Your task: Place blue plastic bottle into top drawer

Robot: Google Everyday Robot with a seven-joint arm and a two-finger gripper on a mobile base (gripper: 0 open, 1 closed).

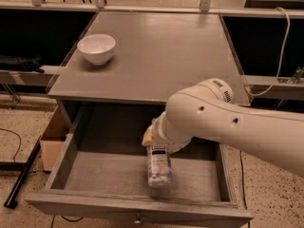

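The top drawer point(71, 158) stands pulled open below the grey tabletop, its small metal knob point(137, 219) on the front panel. My white arm reaches in from the right over the drawer. Its gripper point(156, 141), mostly hidden under the wrist, shows a yellowish finger point(148, 137) at the top end of the blue plastic bottle point(159, 166). The gripper is shut on the bottle, which points toward the drawer's front, low inside the drawer's right-middle part. Whether the bottle touches the drawer floor I cannot tell.
A white round bowl point(96, 48) sits at the tabletop's point(161, 51) left back. A cardboard box point(51, 139) stands on the floor left of the drawer, with a black pole point(21, 177) lying beside it. A cable point(281, 51) hangs at the right.
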